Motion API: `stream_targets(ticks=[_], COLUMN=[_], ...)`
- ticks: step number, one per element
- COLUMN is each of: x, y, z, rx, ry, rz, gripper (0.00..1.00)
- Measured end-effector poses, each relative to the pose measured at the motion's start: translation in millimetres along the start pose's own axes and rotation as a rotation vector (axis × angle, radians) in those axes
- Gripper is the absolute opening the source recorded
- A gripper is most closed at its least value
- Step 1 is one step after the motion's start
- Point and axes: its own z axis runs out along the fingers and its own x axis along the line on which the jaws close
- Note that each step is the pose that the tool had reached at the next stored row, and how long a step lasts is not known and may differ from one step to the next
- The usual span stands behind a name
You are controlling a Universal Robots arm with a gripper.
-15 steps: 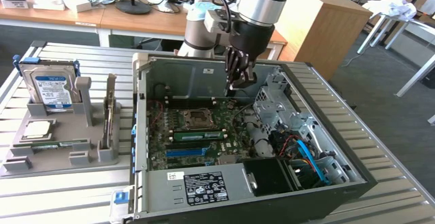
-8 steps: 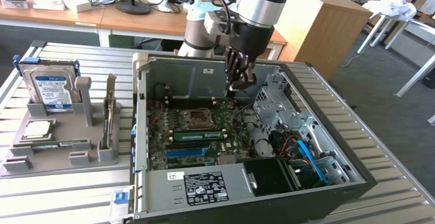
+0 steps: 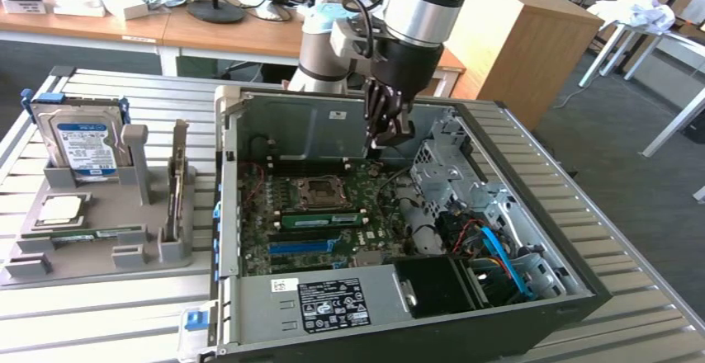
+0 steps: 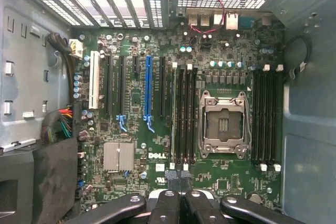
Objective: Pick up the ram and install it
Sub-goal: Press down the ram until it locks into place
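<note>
1. We see a big metal table with ridges, and everything stands on it.
2. The open computer case lies on its side on the table. We can look down into it.
3. The robot arm comes down from above, over the back part of the case.
4. The green motherboard covers the floor of the case.
5. A grey tray sits on the table, on the exterior view's left, beside the case.
6. A silver hard drive with a blue label stands upright in the tray.
7. The gripper hangs well above the motherboard. Its black fingers are pressed together, and nothing is held between them.
8. The ram looks to be sitting in a slot on the motherboard, standing on its thin edge. Its long side runs from the exterior view's left to right, in line with the slots. It is just beside the square chip socket, on the side nearer the blue slot. The gripper is not touching it.
9. A thin green strip stands on its edge in the tray. It looks like another ram stick.
</note>
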Motion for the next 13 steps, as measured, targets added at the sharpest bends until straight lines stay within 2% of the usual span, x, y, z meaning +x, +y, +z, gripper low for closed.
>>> stream_targets(ticks=[6,13], x=[0.0,-0.1], y=[-0.1,-0.3], z=[3.4,11.7], rx=[-0.0001,0.0007], ry=[-0.0001,-0.0001], rz=[0.000,0.000], gripper=[0.10,0.10])
